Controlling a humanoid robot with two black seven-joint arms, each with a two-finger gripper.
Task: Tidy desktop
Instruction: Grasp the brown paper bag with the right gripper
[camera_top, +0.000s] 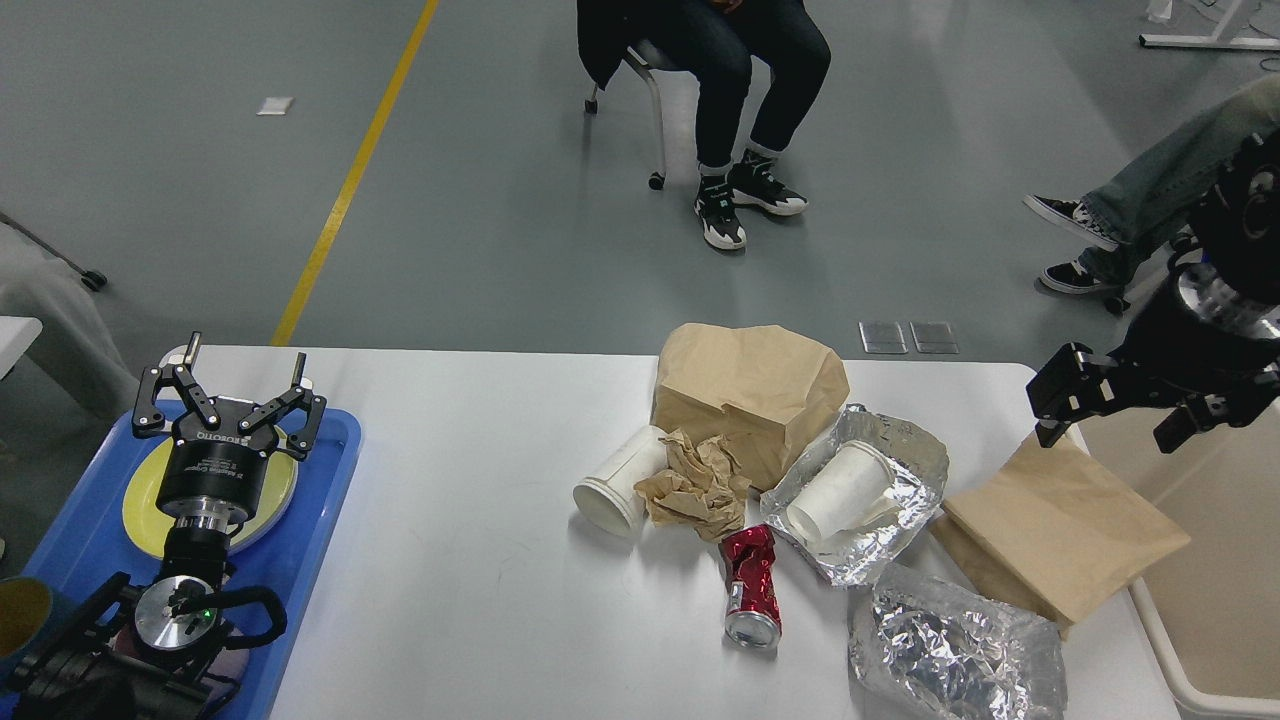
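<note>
- Desktop (480, 560): plain white.
- Tray (325, 500): bright blue.
- Plate (140, 500) on it: pale yellow, white rim.
- Both grippers, left (228, 395) and right (1105, 410): black.
- Big bag (750, 385), flat bag (1070, 520), crumpled paper (690, 480): brown.
- Two cups (615, 480) (835, 490): white.
- Crushed can (750, 580): red, silver end.
- Foil sheets (955, 655): shiny silver.
- Bin (1160, 640): beige.
- Floor line (350, 175): yellow on grey.

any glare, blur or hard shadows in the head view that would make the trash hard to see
Head view: sharp overall, with even overhead light and only soft, short shadows beside the crushed red can and the paper cup. The crumpled foil glints with bright specular patches. The white desktop is bright but not blown out. The right gripper looks slightly soft-edged.
</note>
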